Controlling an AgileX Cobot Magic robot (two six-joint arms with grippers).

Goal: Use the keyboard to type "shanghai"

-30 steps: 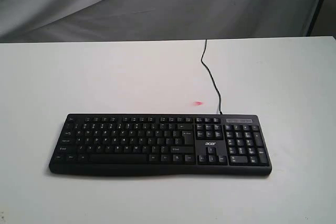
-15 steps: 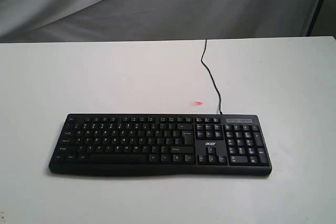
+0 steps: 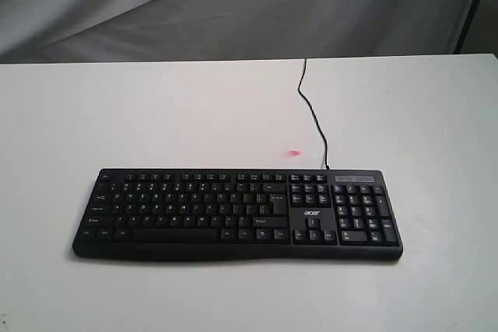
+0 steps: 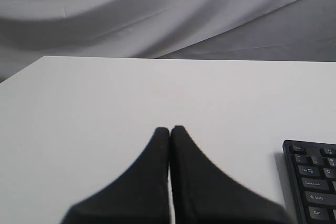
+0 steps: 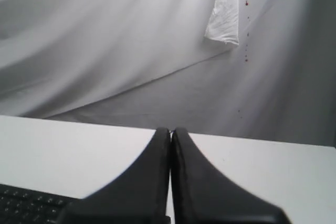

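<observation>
The wide black keyboard [image 3: 237, 213] lies on the white table [image 3: 156, 114] near its front edge, number pad to the right, with its thin black cable [image 3: 311, 114] running back over the table. Neither arm shows in the exterior view. In the left wrist view my left gripper [image 4: 170, 129] is shut with nothing in it, above bare table, and the keyboard's end [image 4: 314, 182] with the Caps Lock and Shift keys lies off to one side. My right gripper [image 5: 171, 130] is shut and empty too, with a corner of the keyboard [image 5: 26, 205] beside it.
A small pink-red spot [image 3: 294, 152] sits on the table just behind the keyboard, close to the cable. Grey draped cloth [image 3: 233, 5] hangs behind the table's far edge. A dark stand leg [image 3: 471, 5] shows at the back right.
</observation>
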